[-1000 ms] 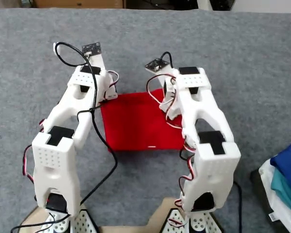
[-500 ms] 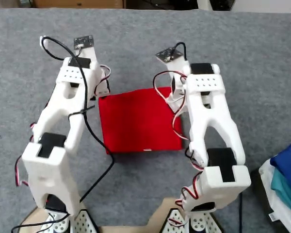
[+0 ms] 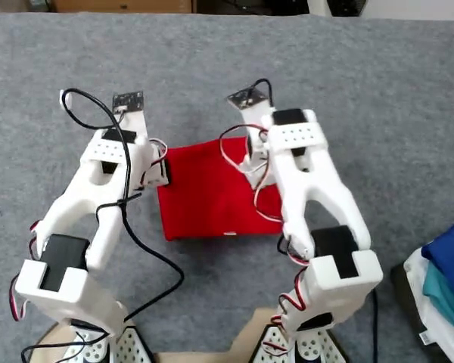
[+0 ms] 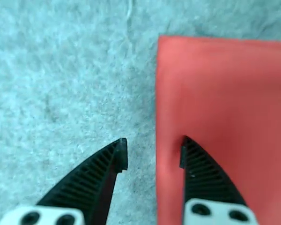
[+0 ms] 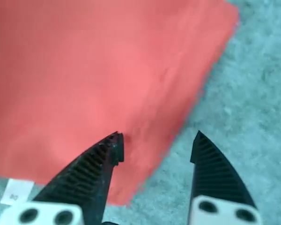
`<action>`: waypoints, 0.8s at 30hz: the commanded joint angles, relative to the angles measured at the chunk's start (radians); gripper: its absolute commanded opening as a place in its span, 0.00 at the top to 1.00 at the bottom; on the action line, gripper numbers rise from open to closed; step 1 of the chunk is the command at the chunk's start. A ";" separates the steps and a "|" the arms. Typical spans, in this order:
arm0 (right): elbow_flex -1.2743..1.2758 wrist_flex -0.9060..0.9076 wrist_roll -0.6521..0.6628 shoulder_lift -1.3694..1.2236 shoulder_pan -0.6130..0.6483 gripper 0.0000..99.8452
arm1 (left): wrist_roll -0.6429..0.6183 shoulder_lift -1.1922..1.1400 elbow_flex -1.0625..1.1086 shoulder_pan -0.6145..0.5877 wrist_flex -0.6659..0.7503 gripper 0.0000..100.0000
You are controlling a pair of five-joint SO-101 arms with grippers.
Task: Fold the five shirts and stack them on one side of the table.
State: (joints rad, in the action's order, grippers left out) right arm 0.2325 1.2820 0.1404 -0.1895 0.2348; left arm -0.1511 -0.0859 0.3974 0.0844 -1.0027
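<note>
Grey carpeted table spread beneath the red shirt and out past it on every side. Saw two white arms flanking the red shirt, left arm along its left edge, right arm over its right edge. Found the red shirt itself folded into a flat rectangle, lying between the two. Noted a stack of folded shirts, blue over teal over white, well apart from the red shirt, off to its right and nearer the arm bases. Caught the left gripper with fingers spread apart, straddling the red shirt's left edge: one finger over red cloth, the other over carpet. Found the right gripper likewise parted, astride the red shirt's right edge, gripping nothing. Spotted a small white tag at the red shirt's near hem.
</note>
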 commanded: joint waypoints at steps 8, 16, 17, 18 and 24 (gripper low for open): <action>0.068 -0.150 -0.002 -0.117 -0.061 0.75 | -0.143 0.051 -0.003 -0.003 0.092 0.77; 0.021 -0.121 0.032 -0.148 -0.051 0.75 | -0.275 0.050 0.006 0.069 0.089 0.73; 0.021 -0.121 0.038 -0.148 -0.051 0.75 | -0.285 0.050 0.006 0.074 0.089 0.73; 0.021 -0.121 0.038 -0.148 -0.051 0.75 | -0.296 0.047 0.008 0.078 0.089 0.73; -0.010 -0.095 0.041 -0.180 -0.051 0.79 | -0.302 -0.077 -0.017 0.064 0.084 0.74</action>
State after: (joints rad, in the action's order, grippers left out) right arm 0.2616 1.1592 0.1665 -0.3445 0.1903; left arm -0.4457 -0.1320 0.4066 0.1550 -0.9229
